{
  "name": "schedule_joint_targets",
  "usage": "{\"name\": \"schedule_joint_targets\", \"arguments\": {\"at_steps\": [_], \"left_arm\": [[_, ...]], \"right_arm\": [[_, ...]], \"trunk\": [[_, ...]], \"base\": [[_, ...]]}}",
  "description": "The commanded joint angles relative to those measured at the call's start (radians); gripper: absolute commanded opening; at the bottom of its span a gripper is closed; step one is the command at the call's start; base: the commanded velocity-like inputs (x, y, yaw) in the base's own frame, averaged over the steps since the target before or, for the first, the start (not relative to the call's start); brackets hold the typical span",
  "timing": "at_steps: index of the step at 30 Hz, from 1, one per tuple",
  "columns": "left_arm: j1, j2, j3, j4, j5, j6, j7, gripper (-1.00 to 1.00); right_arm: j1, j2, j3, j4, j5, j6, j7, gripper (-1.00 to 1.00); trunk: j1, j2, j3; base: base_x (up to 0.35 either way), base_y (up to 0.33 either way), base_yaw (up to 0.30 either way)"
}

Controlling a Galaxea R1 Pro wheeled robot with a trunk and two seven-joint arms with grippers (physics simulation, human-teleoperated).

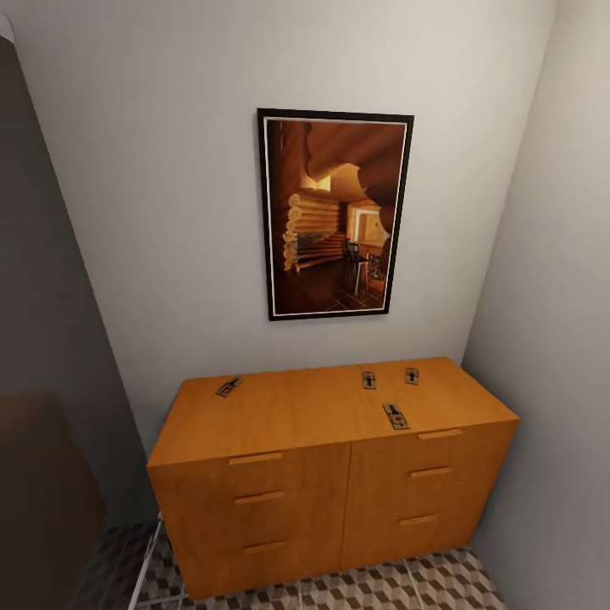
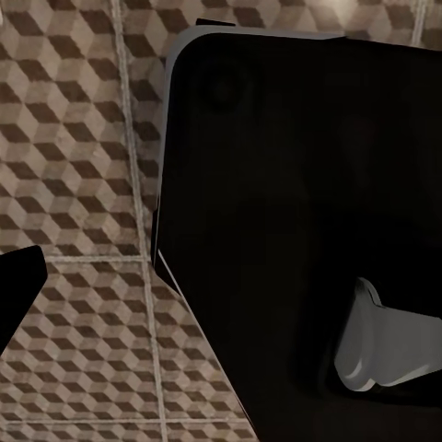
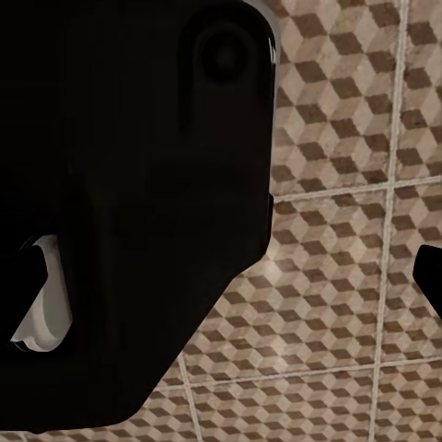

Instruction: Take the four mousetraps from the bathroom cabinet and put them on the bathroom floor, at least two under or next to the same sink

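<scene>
Head view shows the cabinet (image 1: 330,474) topped by four mousetraps, one at its left rear corner (image 1: 228,387), then three toward its right (image 1: 369,380) (image 1: 396,416) (image 1: 412,376) (either gripper's state I cannot tell), so I'd roll close before reaching.

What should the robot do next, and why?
Probably roll closer to the cabinet. All four mousetraps lie on its top, and both wrist cameras face the bathroom floor, so the arms seem down.
</scene>
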Motion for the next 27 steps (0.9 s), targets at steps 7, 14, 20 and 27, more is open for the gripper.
{"name": "schedule_joint_targets", "arguments": {"at_steps": [7, 14, 20, 27], "left_arm": [[0.000, 0.000, 0.000, 0.000, 0.008, -0.002, 0.001, 1.00], [0.000, 0.000, 0.000, 0.000, 0.008, -0.002, 0.001, 1.00], [0.000, 0.000, 0.000, 0.000, 0.008, -0.002, 0.001, 1.00], [0.000, 0.000, 0.000, 0.000, 0.008, -0.002, 0.001, 1.00]], "right_arm": [[0.000, 0.000, 0.001, 0.000, 0.001, -0.003, -0.001, 1.00], [0.000, 0.000, 0.001, 0.000, 0.001, -0.003, -0.001, 1.00], [0.000, 0.000, 0.001, 0.000, 0.001, -0.003, -0.001, 1.00], [0.000, 0.000, 0.001, 0.000, 0.001, -0.003, -0.001, 1.00]], "trunk": [[0.000, -0.001, -0.002], [0.000, -0.001, -0.002], [0.000, -0.001, -0.002], [0.000, -0.001, -0.002]], "base": [[0.000, 0.000, 0.000], [0.000, 0.000, 0.000], [0.000, 0.000, 0.000], [0.000, 0.000, 0.000]]}}
